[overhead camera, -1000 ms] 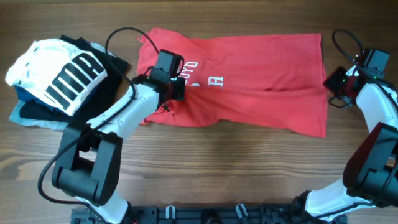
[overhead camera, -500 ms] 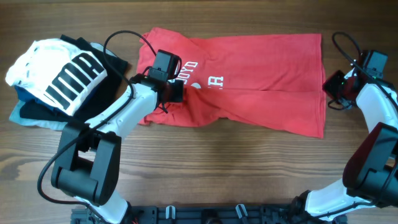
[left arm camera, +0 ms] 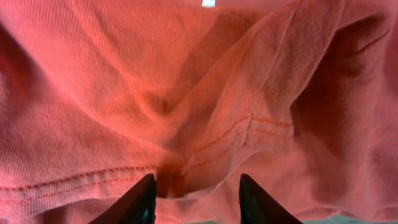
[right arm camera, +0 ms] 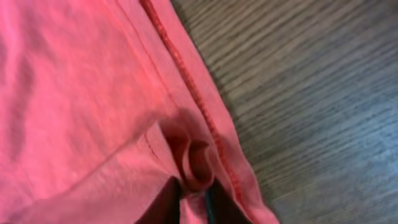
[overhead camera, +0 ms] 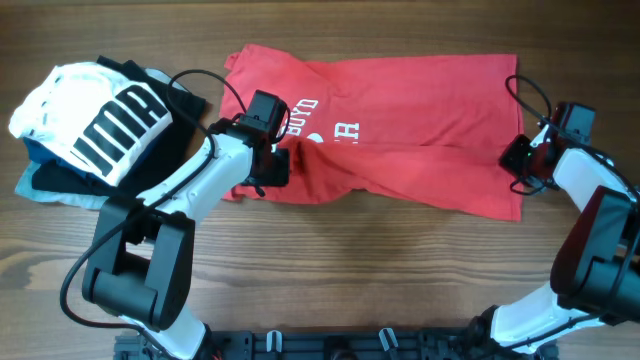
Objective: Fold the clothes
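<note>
The red T-shirt (overhead camera: 420, 120) lies spread out across the back middle of the table, with its white lettering at the left. My left gripper (overhead camera: 274, 166) is over the shirt's front left part. In the left wrist view its jaws (left arm camera: 198, 200) are open, with wrinkled red cloth (left arm camera: 186, 112) and a hem seam between them. My right gripper (overhead camera: 516, 158) is at the shirt's right hem. In the right wrist view its jaws (right arm camera: 194, 200) are shut on a small fold of the red hem (right arm camera: 186, 149).
A pile of garments lies at the back left: a white one with black stripes (overhead camera: 95, 118) on top of a black one (overhead camera: 60, 178) and a light blue one (overhead camera: 30, 185). Bare wood table (overhead camera: 380, 270) runs along the front.
My left gripper has slid down toward the shirt's front edge. My right gripper has moved left from beside the shirt onto its right hem and has closed on a fold of it.
</note>
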You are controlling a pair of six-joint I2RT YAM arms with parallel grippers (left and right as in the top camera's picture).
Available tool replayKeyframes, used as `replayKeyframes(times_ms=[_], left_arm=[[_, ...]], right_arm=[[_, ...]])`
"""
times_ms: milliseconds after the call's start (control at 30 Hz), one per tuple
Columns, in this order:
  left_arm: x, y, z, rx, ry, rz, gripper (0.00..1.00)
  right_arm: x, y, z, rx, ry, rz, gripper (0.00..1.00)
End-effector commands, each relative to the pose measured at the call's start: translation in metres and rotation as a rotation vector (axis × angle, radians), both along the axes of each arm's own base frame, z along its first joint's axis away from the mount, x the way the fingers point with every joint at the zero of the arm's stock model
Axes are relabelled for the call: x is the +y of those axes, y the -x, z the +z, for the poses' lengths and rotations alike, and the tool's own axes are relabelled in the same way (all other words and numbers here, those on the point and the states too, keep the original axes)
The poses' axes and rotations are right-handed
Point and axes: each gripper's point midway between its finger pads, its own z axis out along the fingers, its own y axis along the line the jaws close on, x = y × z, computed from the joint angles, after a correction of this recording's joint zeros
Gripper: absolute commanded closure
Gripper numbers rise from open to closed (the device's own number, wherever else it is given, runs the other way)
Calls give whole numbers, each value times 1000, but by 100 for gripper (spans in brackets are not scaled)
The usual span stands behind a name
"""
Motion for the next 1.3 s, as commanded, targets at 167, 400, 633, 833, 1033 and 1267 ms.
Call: replayKeyframes(times_ms=[167,400,633,833,1033,1267], left_arm=[[-1,6,7,20,12,12,56],[0,9,7,33,7,12,55],[0,7,7,25,9,12,55],[0,9,7,33,6,12,55],[16,39,3,153,-57,87,69],[17,47,3,192,-51,174,68]], right_arm=[[-30,22,-29,140,102,-82,96],[-51,-3,1,84,147,-102,95],[-62,3,6,119,206,-132,95],[-62,-20,63,-7,203,-125,87],[-28,-18,96,-72,81,-43,89],[32,21,36,153,-11,99,94]])
